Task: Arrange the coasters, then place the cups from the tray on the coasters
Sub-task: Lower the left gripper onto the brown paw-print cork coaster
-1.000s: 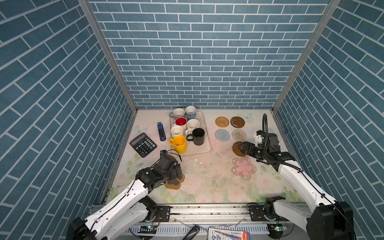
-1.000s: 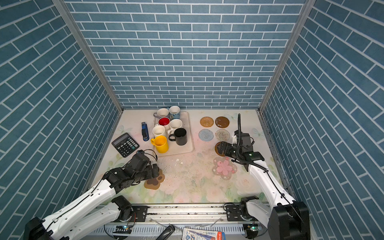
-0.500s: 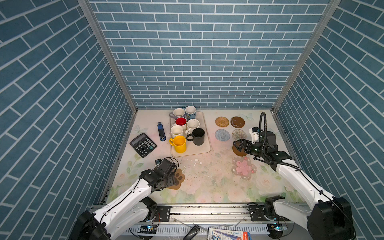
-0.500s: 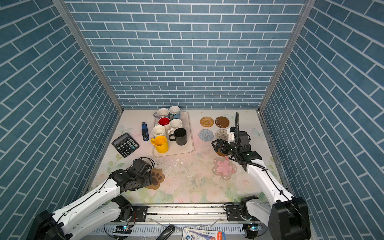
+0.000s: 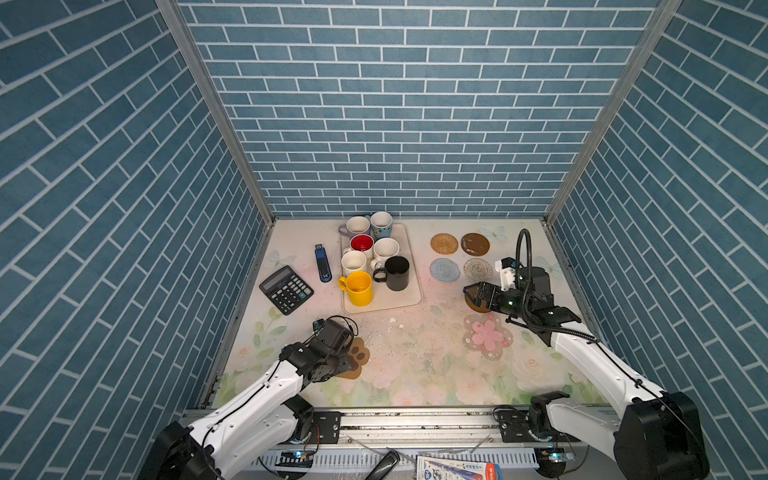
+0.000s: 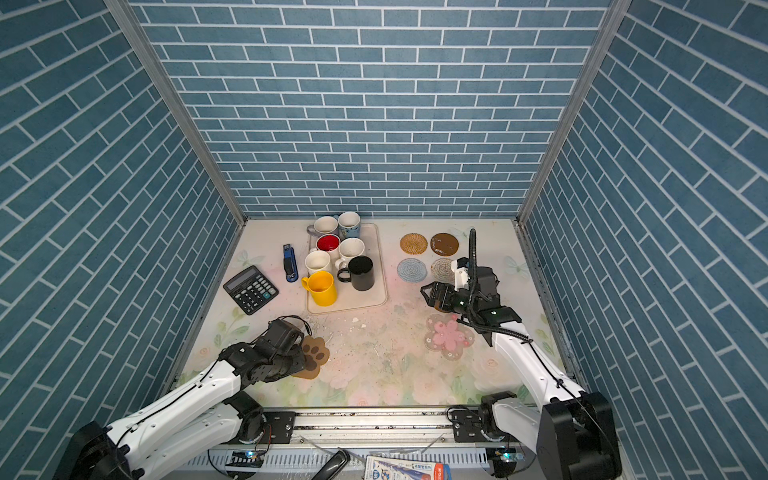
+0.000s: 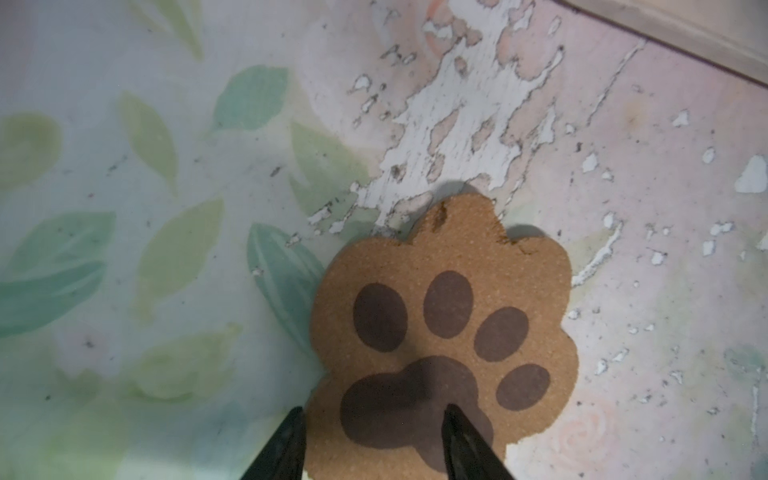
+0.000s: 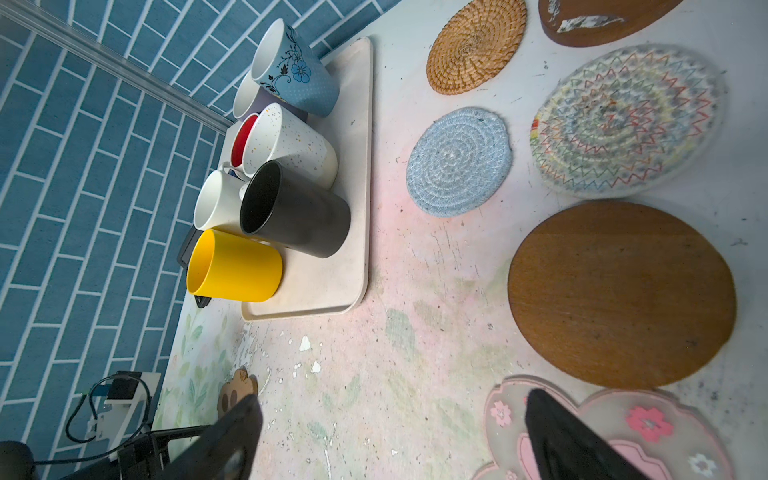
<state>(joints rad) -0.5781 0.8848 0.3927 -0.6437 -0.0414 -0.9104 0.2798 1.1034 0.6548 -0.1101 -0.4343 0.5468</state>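
Worn floral tabletop [image 5: 415, 365] between blue brick walls: the paw coaster [image 7: 446, 291] lies front-left, well apart from the other coasters [image 5: 444, 270] at right, nearest my left gripper [image 7: 374, 409]. Only the left wrist view shows its jaws part-open astride the coaster's heel, toes pointing away; both top views hide this. My right gripper [image 8: 392, 397] gapes empty.

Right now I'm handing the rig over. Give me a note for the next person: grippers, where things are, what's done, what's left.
Left gripper: jaws apart around the paw coaster edge, front left; no grip seen.
Right gripper: open, empty, near a brown coaster.
The other six coasters are grouped on the right; all seven cups are on the tray.
Done: six coasters arranged.
Left: bring the paw coaster over, then move every cup.
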